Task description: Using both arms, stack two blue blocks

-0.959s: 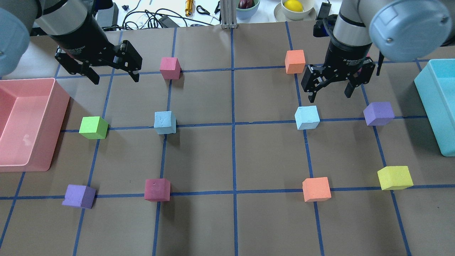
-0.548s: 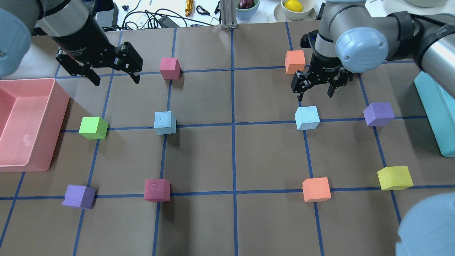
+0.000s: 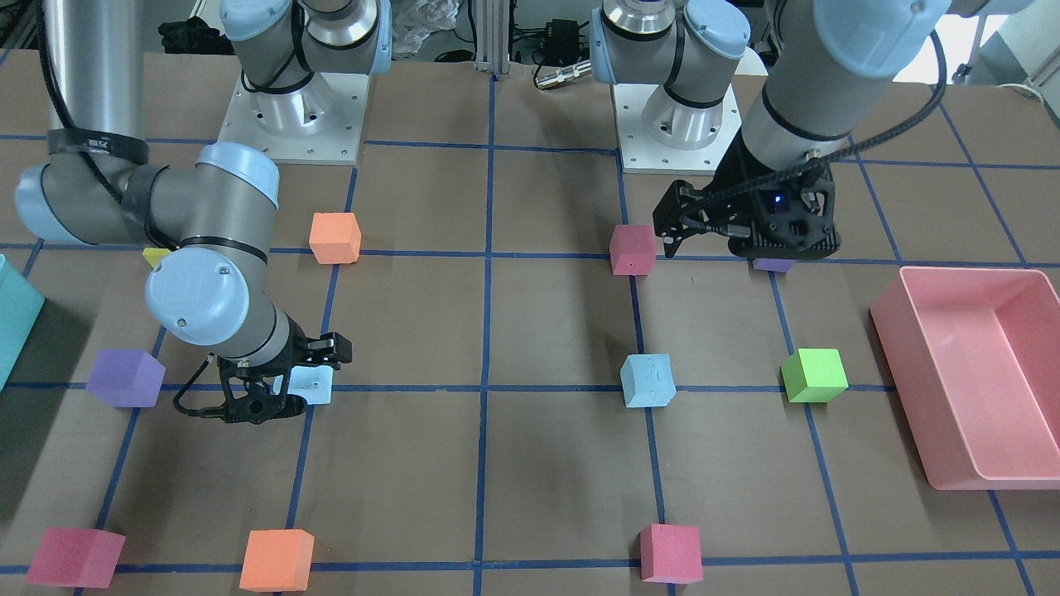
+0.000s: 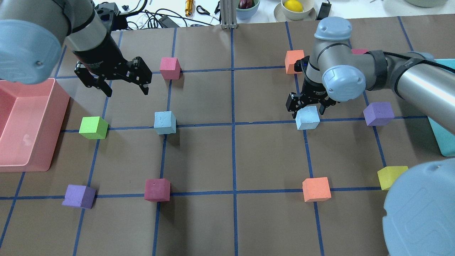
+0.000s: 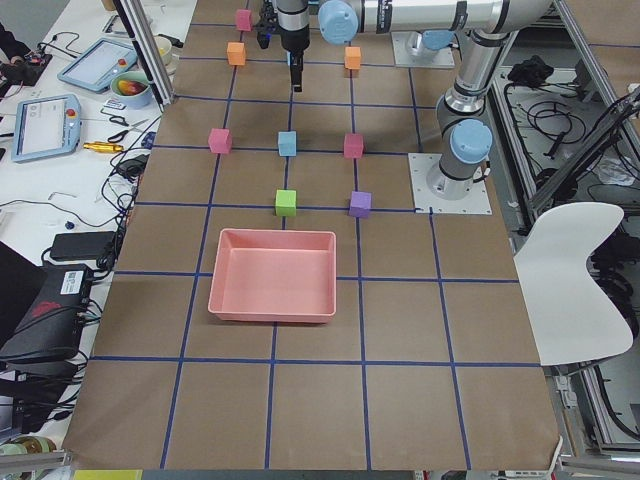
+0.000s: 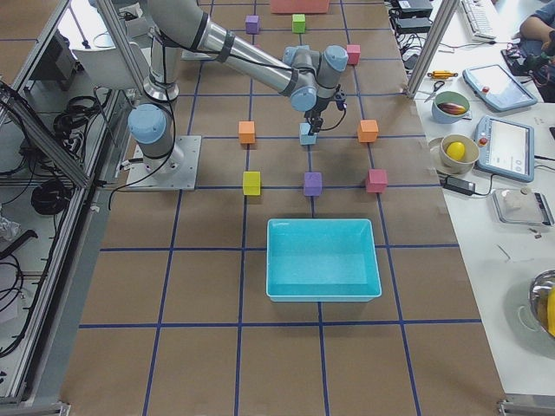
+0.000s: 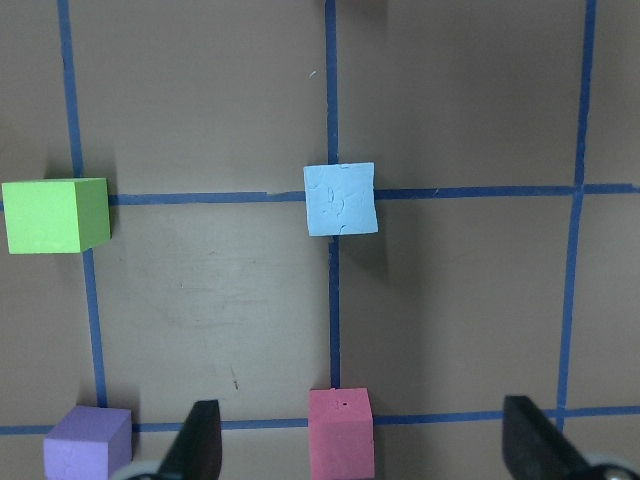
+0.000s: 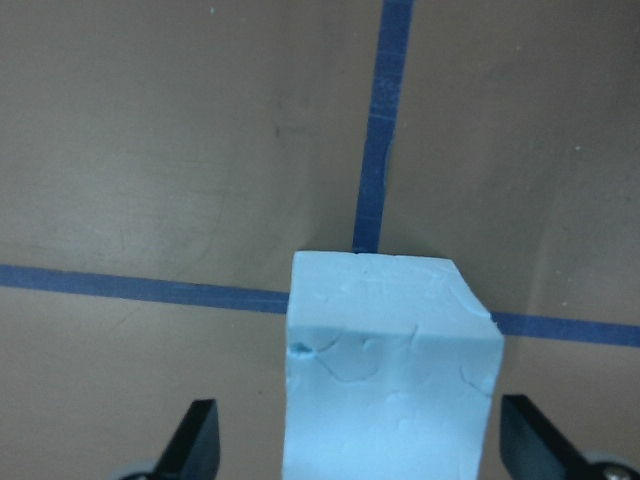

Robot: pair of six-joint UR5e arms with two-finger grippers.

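Note:
Two pale blue blocks sit on the brown table: one left of centre and one right of centre. My right gripper is open and low, with a finger on either side of the right blue block and a gap at each side, as the right wrist view shows. My left gripper is open and empty. It hangs above the table behind and to the left of the left blue block, which shows in the left wrist view.
A pink bin stands at the left edge and a teal bin at the right. Other cubes lie on the grid: green, pink, orange, purple, yellow, orange, crimson, purple.
My right gripper has come down and forward from behind the right blue block and now straddles it. My left gripper has come down a little, still open.

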